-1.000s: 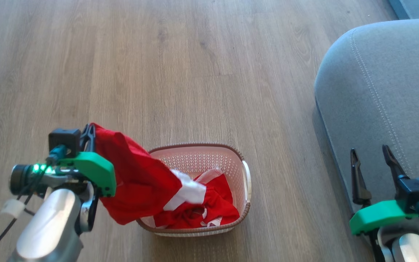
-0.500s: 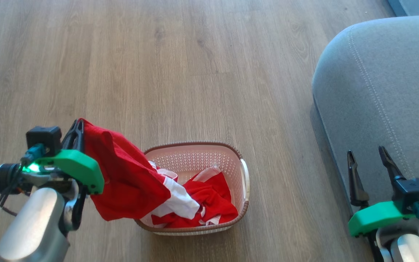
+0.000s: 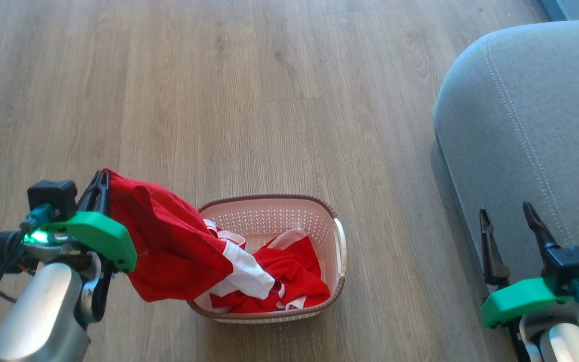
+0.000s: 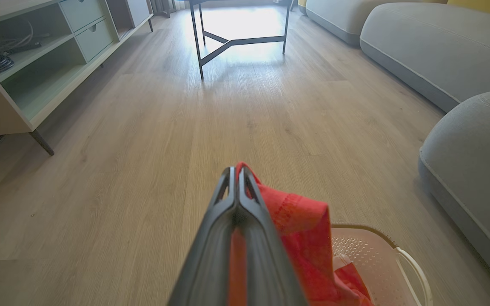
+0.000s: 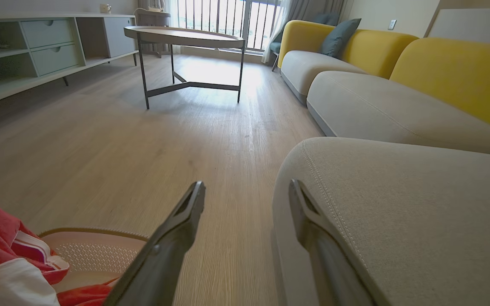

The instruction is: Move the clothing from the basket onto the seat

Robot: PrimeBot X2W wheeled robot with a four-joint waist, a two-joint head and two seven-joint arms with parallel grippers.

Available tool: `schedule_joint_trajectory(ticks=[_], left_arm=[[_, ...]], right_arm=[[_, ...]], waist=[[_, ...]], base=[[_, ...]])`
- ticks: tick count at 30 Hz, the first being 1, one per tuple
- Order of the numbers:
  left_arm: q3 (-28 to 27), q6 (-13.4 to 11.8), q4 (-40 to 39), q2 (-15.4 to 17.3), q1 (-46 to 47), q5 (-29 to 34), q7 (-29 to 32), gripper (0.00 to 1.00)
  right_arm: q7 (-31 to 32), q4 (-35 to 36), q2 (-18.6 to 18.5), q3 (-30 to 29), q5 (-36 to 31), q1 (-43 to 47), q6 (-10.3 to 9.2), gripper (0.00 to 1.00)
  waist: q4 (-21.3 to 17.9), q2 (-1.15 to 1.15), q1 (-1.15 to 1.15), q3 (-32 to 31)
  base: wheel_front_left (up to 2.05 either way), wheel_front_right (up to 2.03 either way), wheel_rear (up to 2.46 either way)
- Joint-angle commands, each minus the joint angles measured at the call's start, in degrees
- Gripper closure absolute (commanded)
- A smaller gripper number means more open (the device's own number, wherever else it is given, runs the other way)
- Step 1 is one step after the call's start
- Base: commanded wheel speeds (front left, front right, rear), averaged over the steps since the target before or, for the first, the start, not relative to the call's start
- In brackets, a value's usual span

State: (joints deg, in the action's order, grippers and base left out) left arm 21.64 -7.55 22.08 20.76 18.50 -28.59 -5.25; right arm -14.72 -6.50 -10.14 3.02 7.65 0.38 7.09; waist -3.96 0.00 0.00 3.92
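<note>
The left gripper (image 3: 101, 177) hangs to the left of the basket (image 3: 269, 197), its fingers (image 4: 215, 221) pinched shut on a fold of the red garment (image 3: 179, 251); in the left wrist view the two fingers press together with red cloth showing between them; the garment droops from there over the basket's left rim, its white-trimmed end lying inside on the rest of the clothing (image 3: 299, 274); the basket stands on the wooden floor (image 3: 229, 100), apart from the grey seat (image 3: 546, 125); the right gripper (image 3: 504, 210) hovers over the seat's edge, fingers spread apart and holding nothing.
</note>
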Motion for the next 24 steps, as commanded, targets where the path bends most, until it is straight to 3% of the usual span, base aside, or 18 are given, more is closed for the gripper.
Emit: schedule_joint_trajectory(ticks=[1, 13, 24], left_arm=[[-2.39, 0.14, -1.31, 1.83, 2.7, -0.26, -1.03, 1.0], [-0.97, 0.63, -3.02, 1.23, 3.64, -0.23, -0.95, 1.0], [3.41, 0.89, -11.1, -0.92, 6.1, 1.49, 1.97, 1.0]], right_arm=[[-0.28, 1.6, -1.55, 1.08, 0.42, -1.74, 0.4, 0.0], [-0.28, 1.34, -3.15, 5.13, 1.38, -4.46, 0.4, 0.0], [-0.28, -0.19, -5.32, 23.25, 3.41, -15.96, 0.4, 0.0]], waist=[[0.12, 0.0, 0.0, -0.05], [0.4, 0.0, 0.0, -0.14], [0.71, 0.0, 0.0, -0.11]], base=[[0.0, 0.0, 0.0], [0.0, 0.0, 0.0], [0.0, 0.0, 0.0]])
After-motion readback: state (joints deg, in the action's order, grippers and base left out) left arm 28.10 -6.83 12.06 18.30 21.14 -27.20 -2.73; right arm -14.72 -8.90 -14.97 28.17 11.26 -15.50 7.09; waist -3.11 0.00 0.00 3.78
